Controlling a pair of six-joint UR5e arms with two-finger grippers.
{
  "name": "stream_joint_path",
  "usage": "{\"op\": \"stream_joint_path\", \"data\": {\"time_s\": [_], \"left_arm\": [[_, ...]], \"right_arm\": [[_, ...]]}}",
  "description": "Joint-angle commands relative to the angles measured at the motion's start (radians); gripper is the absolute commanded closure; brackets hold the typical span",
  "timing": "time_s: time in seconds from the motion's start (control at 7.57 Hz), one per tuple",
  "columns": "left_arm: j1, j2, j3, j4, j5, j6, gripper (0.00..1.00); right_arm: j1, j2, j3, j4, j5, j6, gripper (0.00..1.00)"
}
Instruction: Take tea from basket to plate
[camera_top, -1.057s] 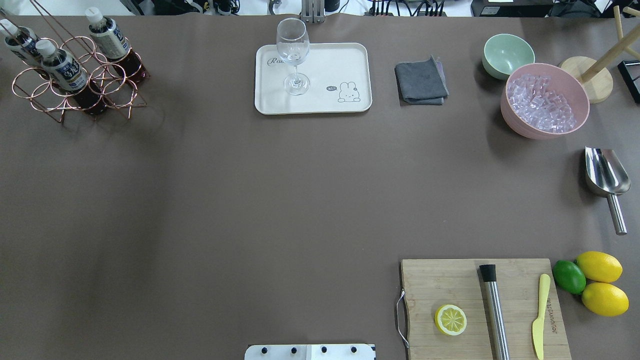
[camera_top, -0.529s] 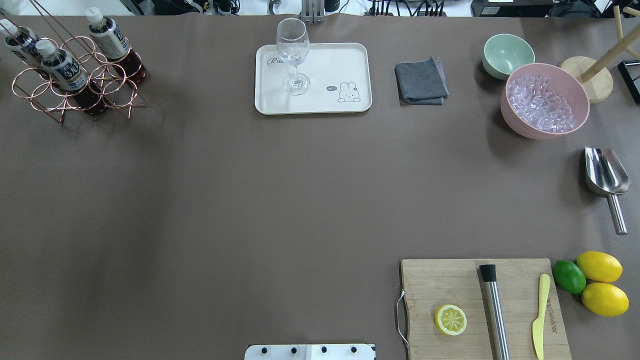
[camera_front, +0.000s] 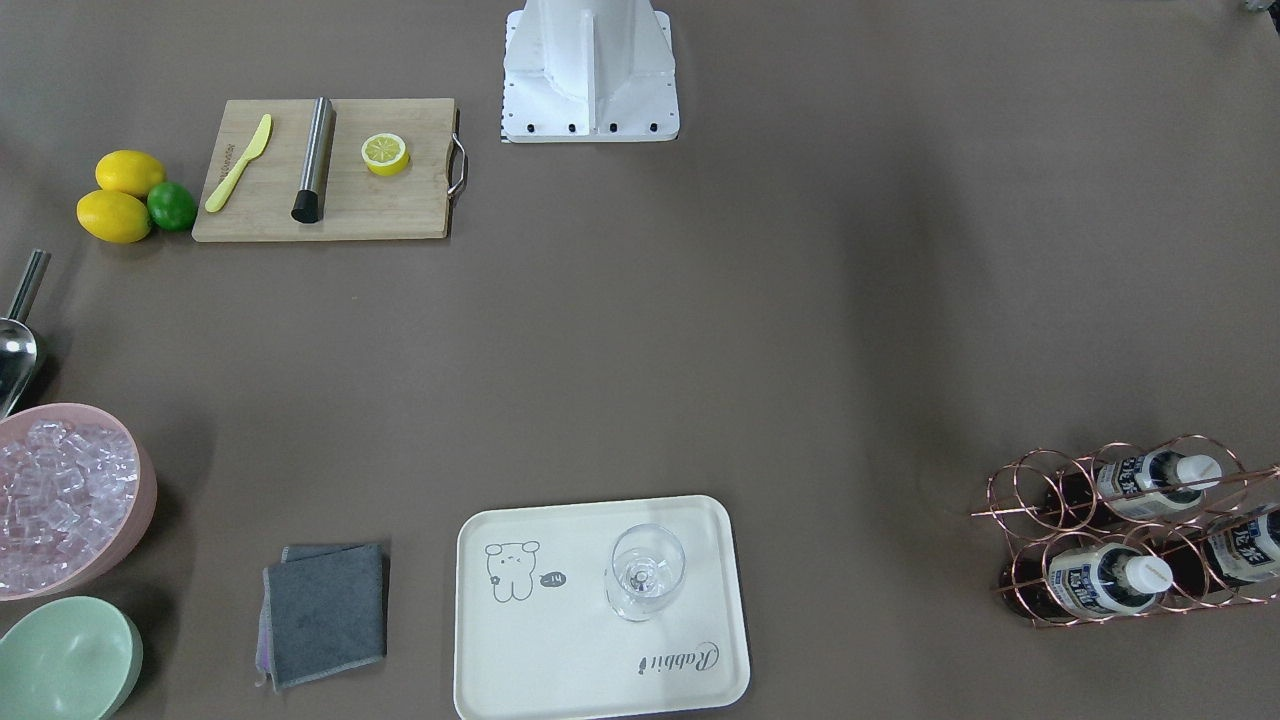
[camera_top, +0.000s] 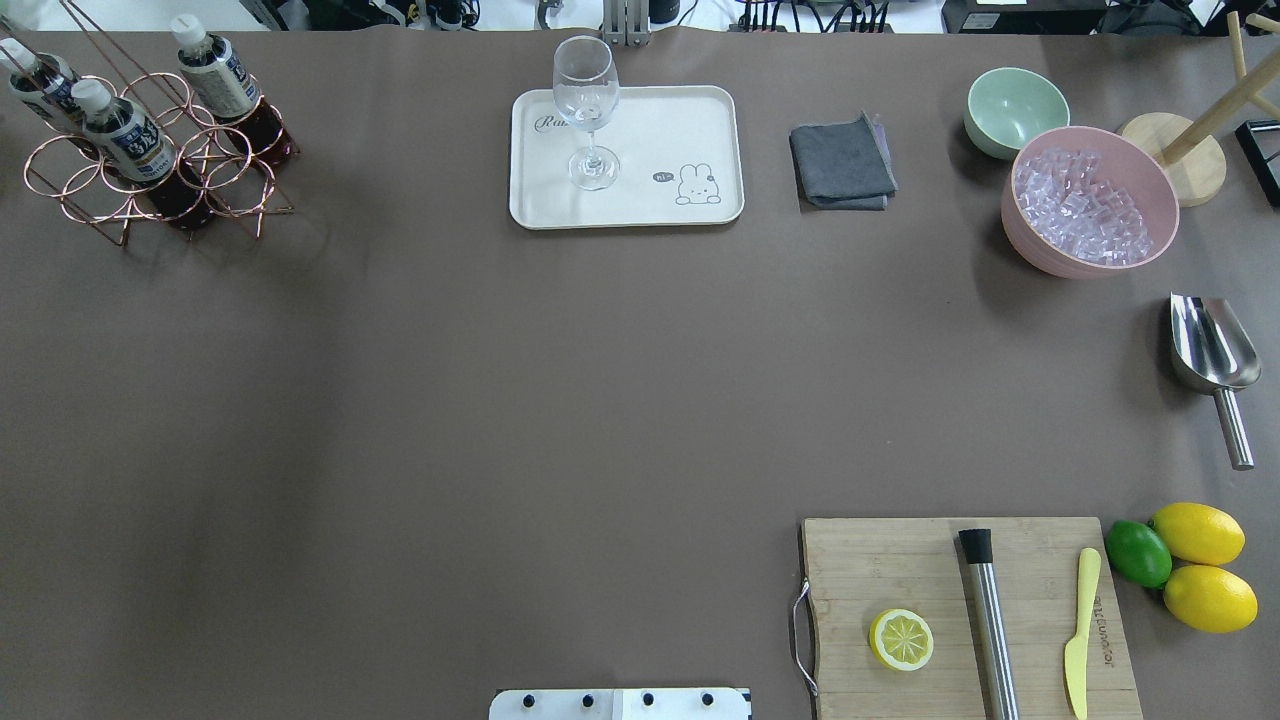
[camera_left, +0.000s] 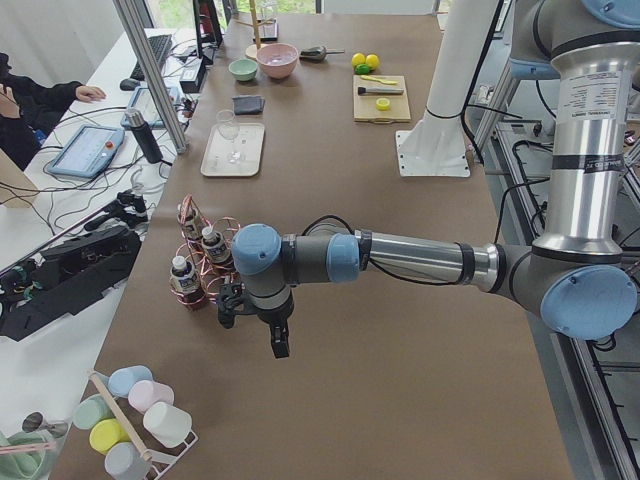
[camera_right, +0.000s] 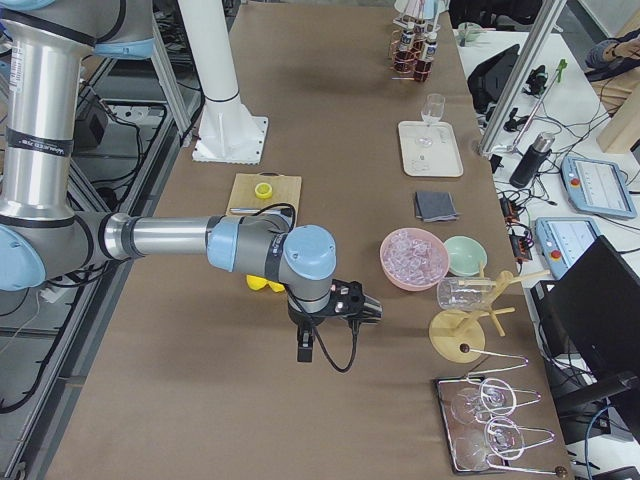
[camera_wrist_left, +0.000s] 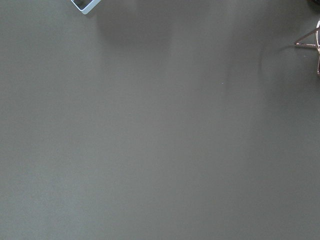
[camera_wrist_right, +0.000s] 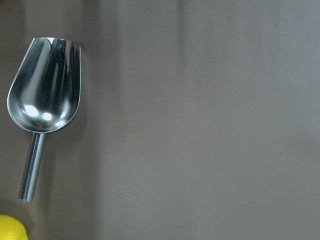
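Observation:
Three tea bottles (camera_top: 125, 130) (camera_top: 215, 80) (camera_top: 40, 85) stand in the copper wire basket (camera_top: 225, 185) at the table's far left. They also show in the front view (camera_front: 1110, 578) inside the basket (camera_front: 1040, 480). The cream plate (camera_top: 670, 125) (camera_front: 560, 640) lies at the far middle and bears an upright wine glass (camera_top: 588, 110). My left gripper (camera_left: 279, 342) shows only in the left side view, hanging beside the basket (camera_left: 225, 230); it is open and empty. My right gripper (camera_right: 303, 346) shows only in the right side view, near the lemons; it is open and empty.
A grey cloth (camera_top: 842, 165), a green bowl (camera_top: 1012, 110) and a pink bowl of ice (camera_top: 1090, 200) lie right of the plate. A steel scoop (camera_top: 1212, 350) (camera_wrist_right: 45, 85), lemons (camera_top: 1200, 535) and a cutting board (camera_top: 880, 570) with a lemon half fill the right side.

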Motion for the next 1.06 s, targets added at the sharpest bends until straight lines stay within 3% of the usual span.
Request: {"op": "stream_joint_path", "data": {"time_s": [0.0,0.26,0.66,0.93], "left_arm": [[0.0,-0.014,-0.005,-0.008,0.002,0.003,0.01],[0.002,-0.057,-0.004,-0.059,0.007,0.084,0.01],[0.002,-0.103,0.004,-0.048,0.007,0.429,0.01],[0.093,-0.18,0.033,-0.047,0.008,0.579,0.01]], "right_arm": [[0.001,-0.002,-0.002,0.0,0.0,0.0,0.0],[-0.001,-0.002,-0.002,0.0,0.0,0.0,0.0],[0.001,-0.002,-0.005,0.0,0.0,0.0,0.0],[0.001,-0.001,-0.004,0.0,0.0,0.0,0.0]]}}
